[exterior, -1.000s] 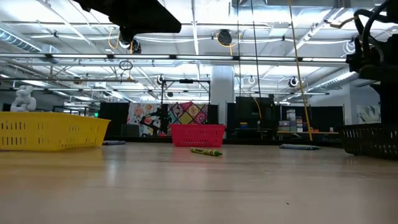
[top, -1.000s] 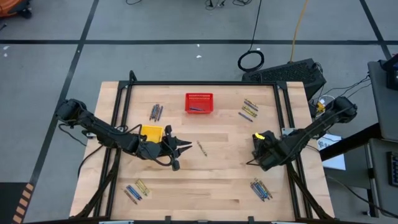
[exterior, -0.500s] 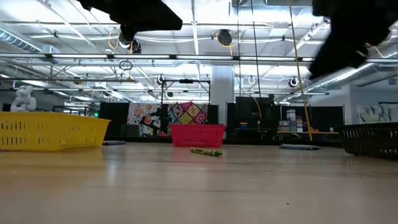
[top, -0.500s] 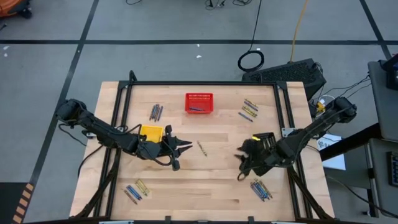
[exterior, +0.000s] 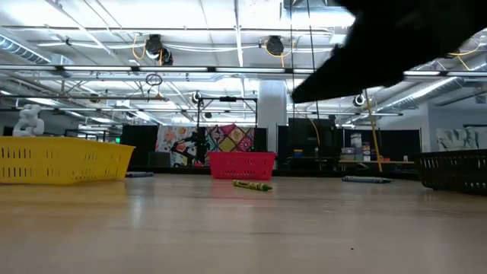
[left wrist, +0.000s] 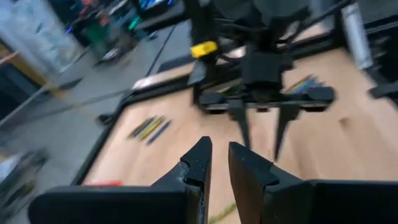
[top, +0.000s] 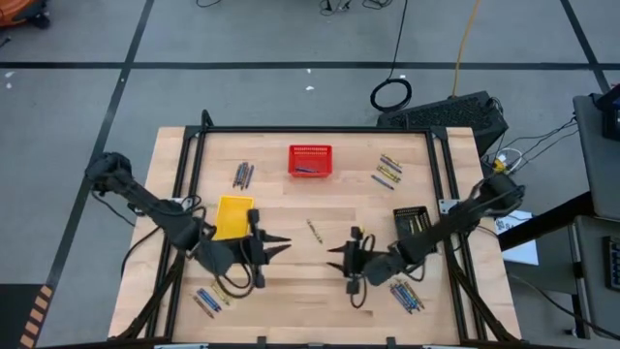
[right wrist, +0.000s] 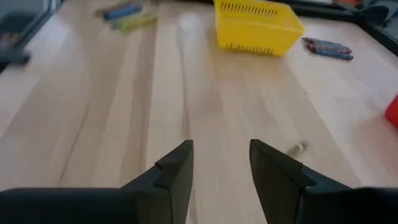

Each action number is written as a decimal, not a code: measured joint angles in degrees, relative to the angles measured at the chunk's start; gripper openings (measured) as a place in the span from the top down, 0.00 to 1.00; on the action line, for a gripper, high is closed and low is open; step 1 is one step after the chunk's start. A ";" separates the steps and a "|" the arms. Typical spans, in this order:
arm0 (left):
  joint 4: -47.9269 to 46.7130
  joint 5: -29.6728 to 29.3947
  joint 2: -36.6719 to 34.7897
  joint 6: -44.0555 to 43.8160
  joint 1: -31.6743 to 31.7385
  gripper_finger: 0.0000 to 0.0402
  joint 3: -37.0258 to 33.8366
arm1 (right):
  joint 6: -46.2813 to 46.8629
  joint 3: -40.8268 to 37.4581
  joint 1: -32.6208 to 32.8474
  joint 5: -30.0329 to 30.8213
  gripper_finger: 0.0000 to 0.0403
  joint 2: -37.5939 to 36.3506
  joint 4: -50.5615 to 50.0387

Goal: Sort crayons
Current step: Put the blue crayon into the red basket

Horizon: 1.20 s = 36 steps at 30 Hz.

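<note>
A lone yellow-green crayon [top: 315, 231] lies flat on the wood mid-table, also seen in the low view [exterior: 251, 185] and the right wrist view [right wrist: 298, 148]. Other crayons lie in loose groups far left [top: 243, 174], far right [top: 387, 170], near right [top: 405, 296] and near left [top: 208, 299]. My left gripper [top: 284, 242] hovers left of the lone crayon, pointing right, its fingers a narrow gap apart [left wrist: 219, 163]. My right gripper [top: 334, 260] hovers near-right of the crayon, pointing left, and is open and empty [right wrist: 221, 163].
A yellow basket [top: 233, 215] stands behind my left gripper. A red basket [top: 310, 160] holding a crayon stands at the far middle, and a black basket [top: 412, 218] at the right. A black frame [top: 310, 130] borders the table.
My right gripper has swung from above the black basket toward the table's middle and near edge, turning until it points left. My left gripper has risen and drawn back toward the near left, off the yellow basket's corner. The lone crayon has stayed put.
</note>
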 joint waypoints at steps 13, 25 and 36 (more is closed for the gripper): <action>-59.11 19.62 12.54 -49.33 -2.30 0.86 26.16 | -11.35 0.08 -2.76 -3.09 0.65 6.91 23.06; -73.28 35.92 22.87 -90.66 -15.38 0.86 23.68 | -14.41 0.05 -0.60 -3.13 0.65 6.59 21.61; -83.44 16.84 22.30 -92.25 -7.38 0.86 18.93 | -13.71 0.05 1.88 -0.98 0.65 6.59 21.94</action>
